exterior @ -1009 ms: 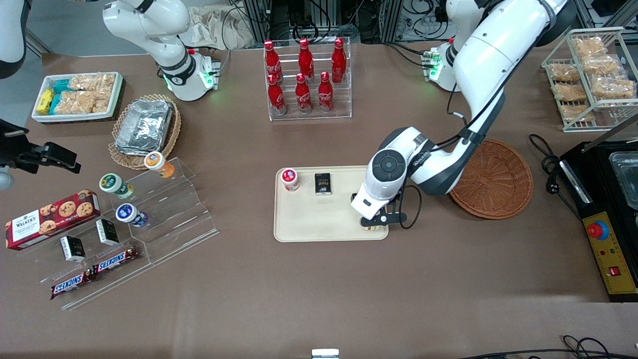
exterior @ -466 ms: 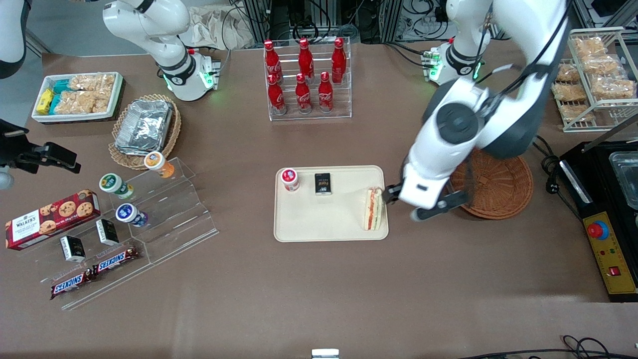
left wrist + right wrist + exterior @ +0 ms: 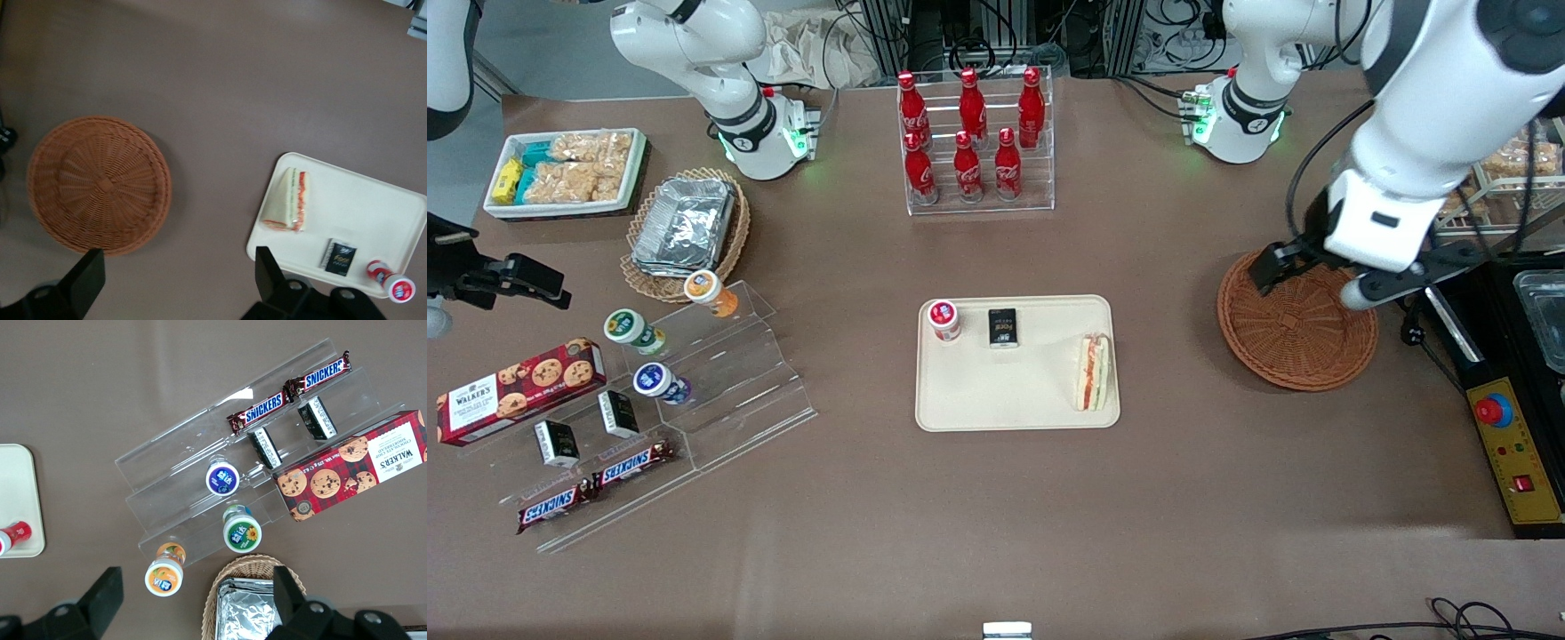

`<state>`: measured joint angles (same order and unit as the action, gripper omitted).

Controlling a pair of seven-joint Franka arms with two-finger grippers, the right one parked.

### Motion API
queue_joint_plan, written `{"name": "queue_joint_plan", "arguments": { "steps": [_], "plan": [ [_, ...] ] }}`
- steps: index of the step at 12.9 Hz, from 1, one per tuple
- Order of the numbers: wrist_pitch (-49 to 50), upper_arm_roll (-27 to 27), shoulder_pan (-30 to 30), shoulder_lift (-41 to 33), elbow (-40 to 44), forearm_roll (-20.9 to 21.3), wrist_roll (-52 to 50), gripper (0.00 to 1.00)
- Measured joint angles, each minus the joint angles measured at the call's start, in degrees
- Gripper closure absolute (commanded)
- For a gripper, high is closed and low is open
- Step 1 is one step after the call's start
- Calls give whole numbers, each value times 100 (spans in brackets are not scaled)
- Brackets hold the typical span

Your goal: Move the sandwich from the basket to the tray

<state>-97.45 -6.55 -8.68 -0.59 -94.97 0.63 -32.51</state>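
The sandwich (image 3: 1094, 372) (image 3: 288, 201), a white-bread wedge with orange-red and green filling, lies on the cream tray (image 3: 1005, 400) (image 3: 373, 207) at the end toward the working arm. Nothing touches it. The reddish-brown wicker basket (image 3: 1294, 333) (image 3: 99, 185) stands beside the tray with nothing in it. My gripper (image 3: 1316, 283) (image 3: 177, 267) hangs high above the basket's rim. It is open, with part of the basket and bare table showing between its fingers.
A red-lidded jar (image 3: 943, 318) and a black packet (image 3: 1003, 326) share the tray. A rack of red cola bottles (image 3: 974, 142) stands farther from the camera. A black control box with a red button (image 3: 1507, 418) sits beside the basket. A foil-filled tan basket (image 3: 685, 227) lies toward the parked arm's end.
My gripper let go of the sandwich on the tray, then rose and swung away to above the basket. The sandwich stays where it was set down.
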Motion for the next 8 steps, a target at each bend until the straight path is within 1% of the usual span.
{"name": "queue_joint_plan", "arguments": {
  "steps": [4,6,8],
  "plan": [
    [-39,772,-7,-474,-557,-106,1774,0],
    [-33,1085,-5,-653,-731,-117,2406,0],
    [134,1243,34,-781,-791,-121,2823,0]
  ]
}}
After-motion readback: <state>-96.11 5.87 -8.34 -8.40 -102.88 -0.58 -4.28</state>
